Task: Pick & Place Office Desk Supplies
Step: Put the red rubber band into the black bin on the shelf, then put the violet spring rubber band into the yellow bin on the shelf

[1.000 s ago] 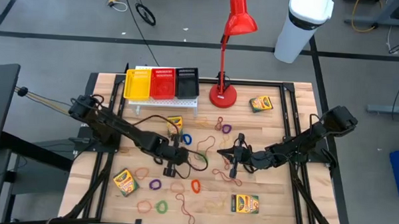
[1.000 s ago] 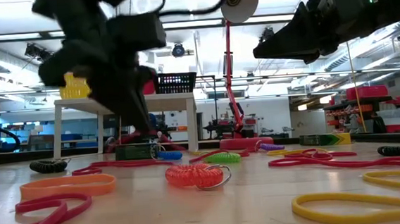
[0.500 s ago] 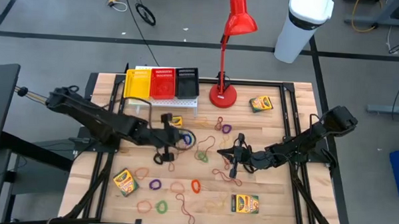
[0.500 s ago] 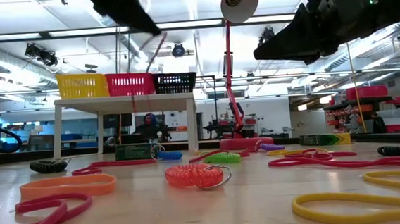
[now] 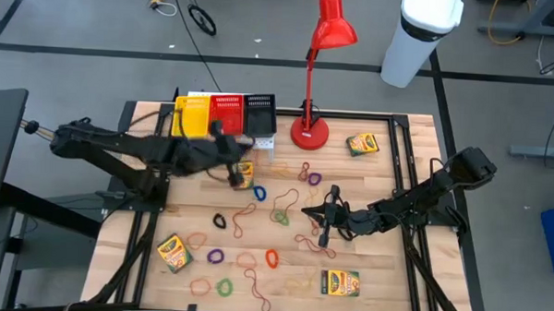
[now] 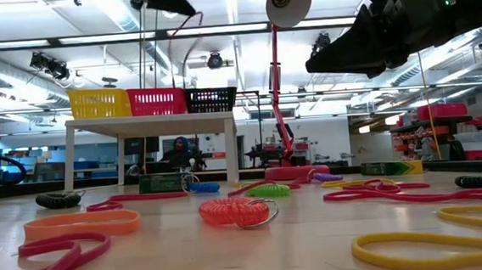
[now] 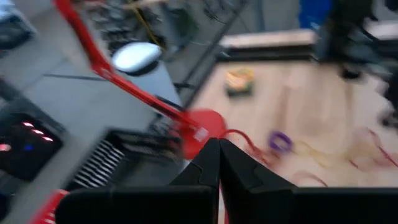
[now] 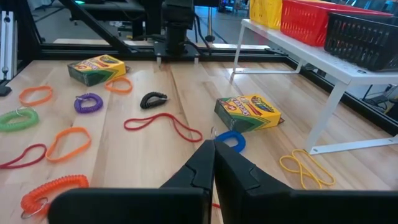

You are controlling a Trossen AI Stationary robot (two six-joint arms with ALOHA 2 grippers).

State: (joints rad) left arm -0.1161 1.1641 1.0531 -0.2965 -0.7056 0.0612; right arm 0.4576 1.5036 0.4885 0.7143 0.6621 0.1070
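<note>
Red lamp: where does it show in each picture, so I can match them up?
High view: the red lamp stands at the table's far edge, right of the baskets.
Low view: right of centre, its shade at the top.
Left wrist view: blurred, its round base just beyond the fingers.
Right wrist view: not in it.
Shared landmark: the yellow, red and black baskets on the white rack.

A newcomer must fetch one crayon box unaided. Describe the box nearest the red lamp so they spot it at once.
Find the tall red desk lamp at the table's far edge. Right of its round base, seen from above, lies a green-and-yellow crayon box. It alone sits in that far right corner; the other boxes lie by the white rack or near the front edge.
</note>
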